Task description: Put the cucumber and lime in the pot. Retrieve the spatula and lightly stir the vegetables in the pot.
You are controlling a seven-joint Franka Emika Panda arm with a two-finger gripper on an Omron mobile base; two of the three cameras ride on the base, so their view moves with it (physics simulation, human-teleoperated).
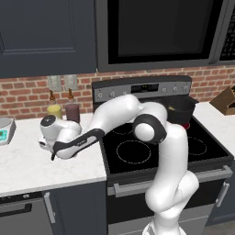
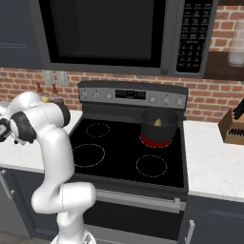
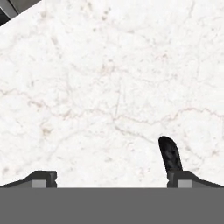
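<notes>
**Hand low over the marble, pot already loaded on the stove**

The gripper (image 3: 109, 177) hangs close above the white marble table (image 1: 27, 160) to the left of the stove (image 1: 160, 147), jaws spread wide and grasping nothing. In the hand view a black handle, probably the spatula's, shows at about 5 o'clock, with bare marble around it. From the left base view the arm bends across the stove's front so the hand sits at roughly 9 o'clock, near two jars (image 1: 64, 111) against the brick wall.

The pot (image 2: 159, 125) stands on the glowing rear right burner, at about 2 o'clock in the right base view. Something yellowish shows inside it (image 2: 157, 123), probably the cucumber; whether the lime lies with it I cannot tell.

With the jaws released and facing down at the table, the arm seems placed to pick up the spatula, the next thing the task needs.
</notes>
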